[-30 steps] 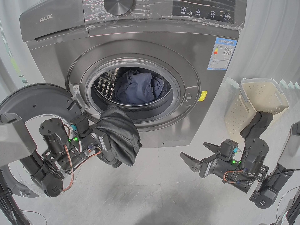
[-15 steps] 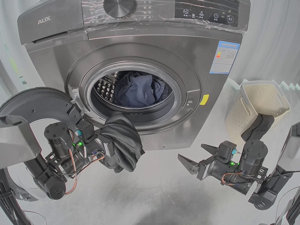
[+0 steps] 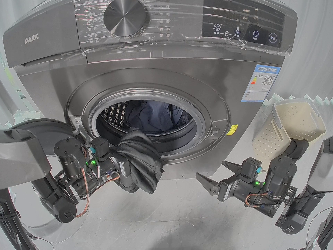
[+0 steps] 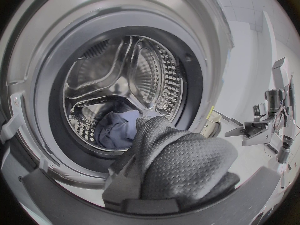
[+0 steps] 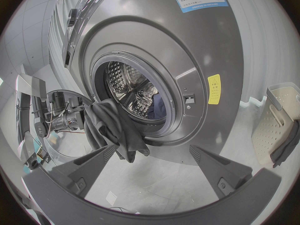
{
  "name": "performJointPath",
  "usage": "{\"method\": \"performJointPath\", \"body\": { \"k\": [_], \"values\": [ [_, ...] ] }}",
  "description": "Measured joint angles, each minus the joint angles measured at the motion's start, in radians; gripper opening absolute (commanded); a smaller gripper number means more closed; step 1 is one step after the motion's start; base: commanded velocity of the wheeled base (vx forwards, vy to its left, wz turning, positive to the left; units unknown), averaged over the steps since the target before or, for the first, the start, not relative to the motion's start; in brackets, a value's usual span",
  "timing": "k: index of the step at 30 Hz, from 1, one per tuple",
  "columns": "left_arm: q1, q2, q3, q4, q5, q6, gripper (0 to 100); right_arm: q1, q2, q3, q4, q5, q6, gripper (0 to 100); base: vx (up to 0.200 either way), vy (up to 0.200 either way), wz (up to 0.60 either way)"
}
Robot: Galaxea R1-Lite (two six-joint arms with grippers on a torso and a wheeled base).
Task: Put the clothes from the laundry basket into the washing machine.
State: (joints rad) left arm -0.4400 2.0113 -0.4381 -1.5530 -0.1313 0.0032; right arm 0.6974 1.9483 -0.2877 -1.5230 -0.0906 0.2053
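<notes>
- Camera's moved in closer to washing machine (image 3: 215, 98); left hand (image 3: 129, 183), clamped on dark garment (image 3: 142, 160), now at drum mouth's lower lip, prev. just under it.
- Right hand (image 3: 212, 171) wide open, empty, low btwn machine & laundry basket (image 3: 267, 143).
- Blue clothes (image 3: 152, 117) are in drum.
- Tip: go well past door seal before release, else trailing cloth likely hangs outside.

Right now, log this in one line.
left pincer: black garment, at washing machine opening | right pincer: open, empty | laundry basket: dark cloth over rim
</notes>
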Motion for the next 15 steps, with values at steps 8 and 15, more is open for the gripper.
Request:
{"method": "performJointPath", "body": {
  "k": [8, 15],
  "values": [
    [-0.011, 0.001, 0.002, 0.000, 0.003, 0.002, 0, 0.003, 0.000, 0.005, 0.000, 0.000, 0.000, 100, 0.000, 0.000, 0.00],
    [-0.020, 0.001, 0.005, 0.000, 0.005, 0.001, 0, 0.003, 0.000, 0.006, 0.000, 0.000, 0.003, 100, 0.000, 0.000, 0.00]
  ]
}}
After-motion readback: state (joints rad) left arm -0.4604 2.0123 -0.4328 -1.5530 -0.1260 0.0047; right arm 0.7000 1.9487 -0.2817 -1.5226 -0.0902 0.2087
